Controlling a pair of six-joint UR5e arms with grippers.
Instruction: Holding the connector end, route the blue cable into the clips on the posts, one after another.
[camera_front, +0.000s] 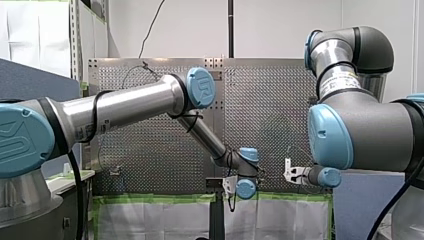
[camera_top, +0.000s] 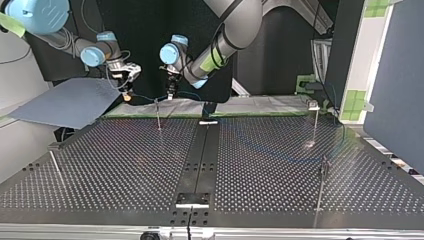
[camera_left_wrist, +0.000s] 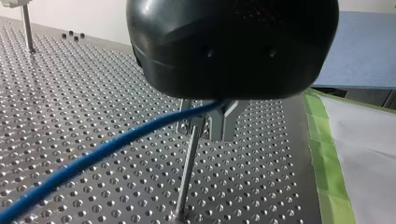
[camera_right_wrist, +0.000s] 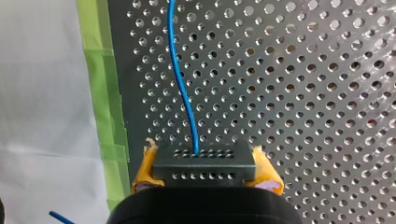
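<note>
The blue cable (camera_left_wrist: 93, 156) runs through my left gripper (camera_left_wrist: 208, 116), whose metal fingers are shut on it just above a thin metal post (camera_left_wrist: 187, 172). The post's top sits right behind the fingertips, so its clip is hidden. My right gripper (camera_right_wrist: 204, 179) has its yellow pads (camera_right_wrist: 268, 177) shut on the black connector (camera_right_wrist: 204, 165), and the cable (camera_right_wrist: 182, 88) leaves it straight ahead over the perforated table (camera_right_wrist: 303, 93). In the top view my right gripper (camera_top: 127, 82) and my left gripper (camera_top: 170, 92) hang close together at the far edge, over a post (camera_top: 158, 114).
More posts stand at the top view's right (camera_top: 316, 120), near right (camera_top: 321, 187) and near left (camera_top: 55, 162). A black strip (camera_top: 200, 155) runs down the table's middle. Green tape (camera_right_wrist: 105, 93) and white sheeting (camera_right_wrist: 42, 93) border the far edge. A grey-blue board (camera_top: 65, 102) lies at the left.
</note>
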